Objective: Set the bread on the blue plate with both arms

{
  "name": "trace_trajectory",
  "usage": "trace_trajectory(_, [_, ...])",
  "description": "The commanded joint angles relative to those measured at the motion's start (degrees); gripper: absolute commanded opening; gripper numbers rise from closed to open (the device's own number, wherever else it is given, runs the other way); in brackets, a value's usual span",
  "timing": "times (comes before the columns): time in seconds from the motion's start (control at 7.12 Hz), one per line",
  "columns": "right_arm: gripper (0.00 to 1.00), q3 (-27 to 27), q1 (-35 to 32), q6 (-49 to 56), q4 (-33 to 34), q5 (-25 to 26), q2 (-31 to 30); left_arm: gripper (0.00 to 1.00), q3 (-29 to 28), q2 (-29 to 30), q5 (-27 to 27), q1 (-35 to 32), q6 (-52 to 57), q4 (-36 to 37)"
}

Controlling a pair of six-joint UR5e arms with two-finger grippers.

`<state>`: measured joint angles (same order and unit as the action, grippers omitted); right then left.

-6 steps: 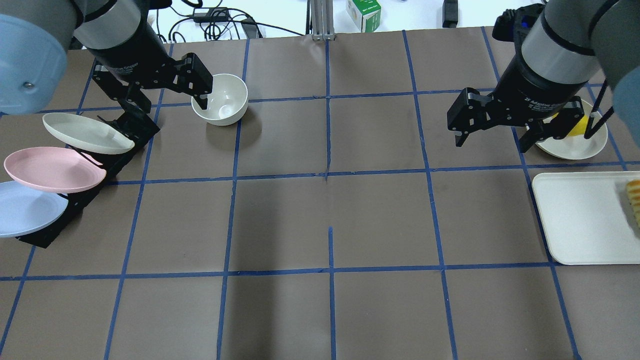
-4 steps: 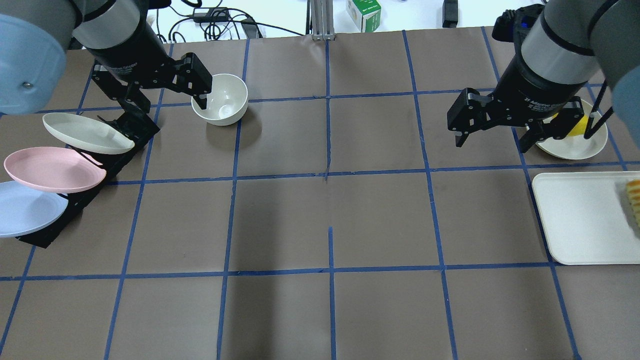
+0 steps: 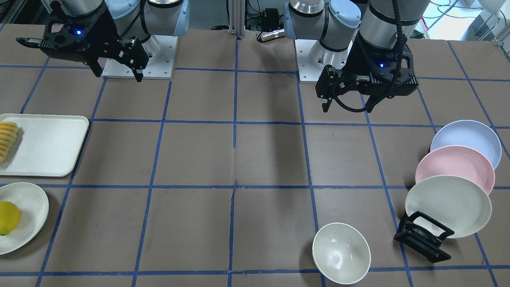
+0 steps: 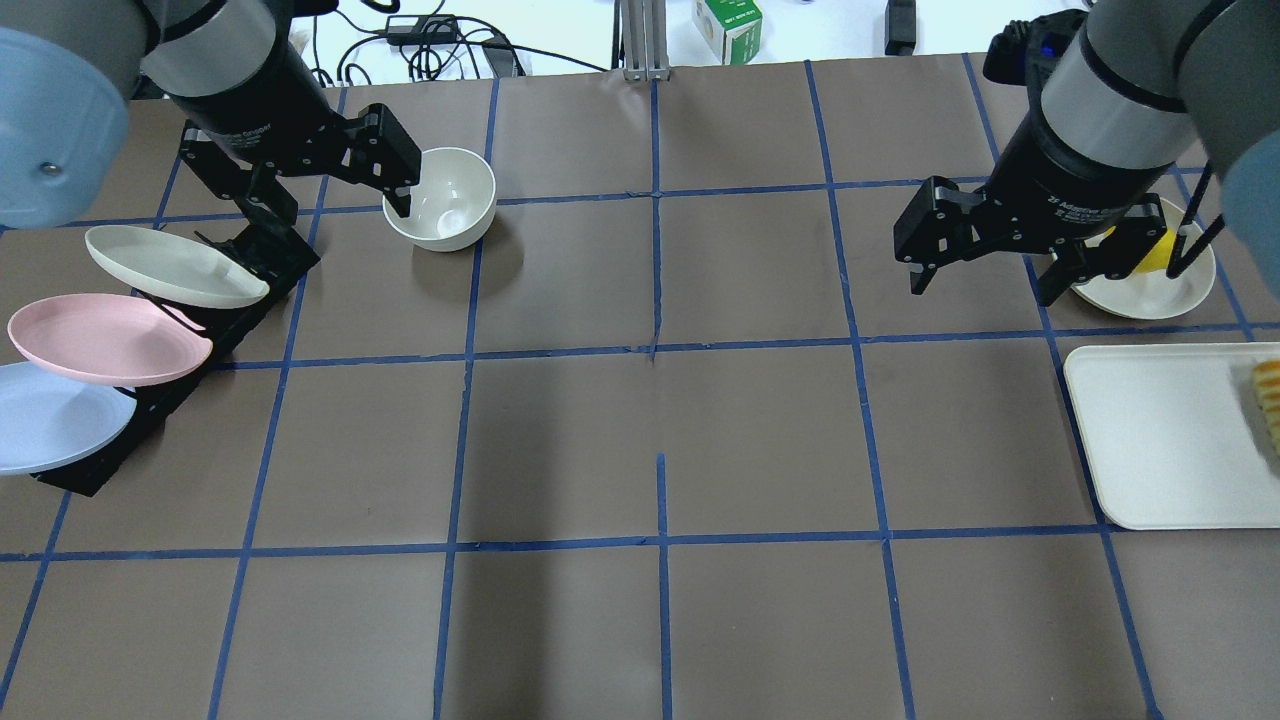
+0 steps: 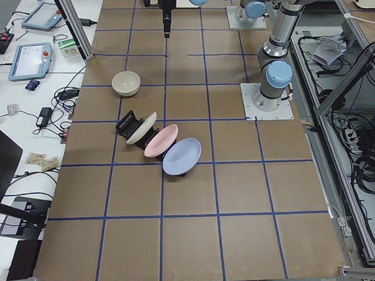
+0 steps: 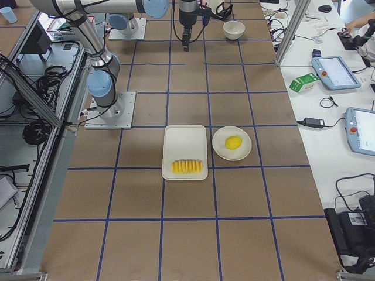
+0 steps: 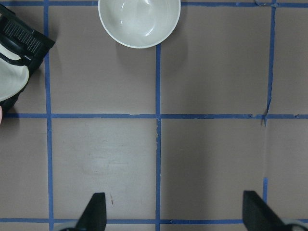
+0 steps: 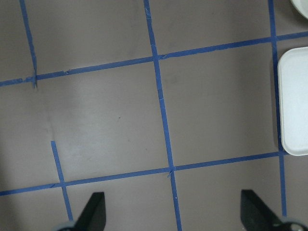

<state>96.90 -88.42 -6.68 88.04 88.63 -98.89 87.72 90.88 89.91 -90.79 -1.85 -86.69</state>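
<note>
The bread point(image 4: 1268, 400) is a ridged yellow-orange loaf lying at the outer end of a white tray point(image 4: 1150, 450); it also shows in the front view point(image 3: 7, 139). The blue plate point(image 4: 45, 420) leans in a black rack point(image 4: 265, 255), nearest of three plates, and shows in the front view point(image 3: 470, 137). My left gripper point(image 4: 340, 210) is open and empty, hovering between the rack and a white bowl point(image 4: 440, 200). My right gripper point(image 4: 982, 290) is open and empty, hovering left of the tray. Both wrist views show bare table between the open fingers.
A pink plate point(image 4: 105, 338) and a cream plate point(image 4: 170, 265) lean in the same rack behind the blue one. A yellow lemon point(image 3: 8, 217) lies on a cream plate point(image 3: 32, 207) beside the tray. Blue tape lines grid the brown table.
My left gripper has not moved. The right gripper has barely moved. Nothing was taken hold of or let go.
</note>
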Motion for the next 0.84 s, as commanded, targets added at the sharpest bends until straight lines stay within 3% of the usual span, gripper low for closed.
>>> trace_trajectory(0.0, [1.0, 0.04, 0.0, -0.09, 0.03, -0.04, 0.02, 1.0, 0.0, -0.09, 0.0, 0.0, 0.0, -0.06])
trace_trajectory(0.56, [1.0, 0.04, 0.0, -0.09, 0.12, 0.22, 0.1, 1.0, 0.17, -0.26, 0.18, 0.87, 0.0, 0.03])
trace_trajectory(0.7, [1.0, 0.22, 0.78, -0.09, -0.4, 0.22, 0.36, 1.0, 0.7, -1.13, 0.18, 5.4, 0.09, -0.75])
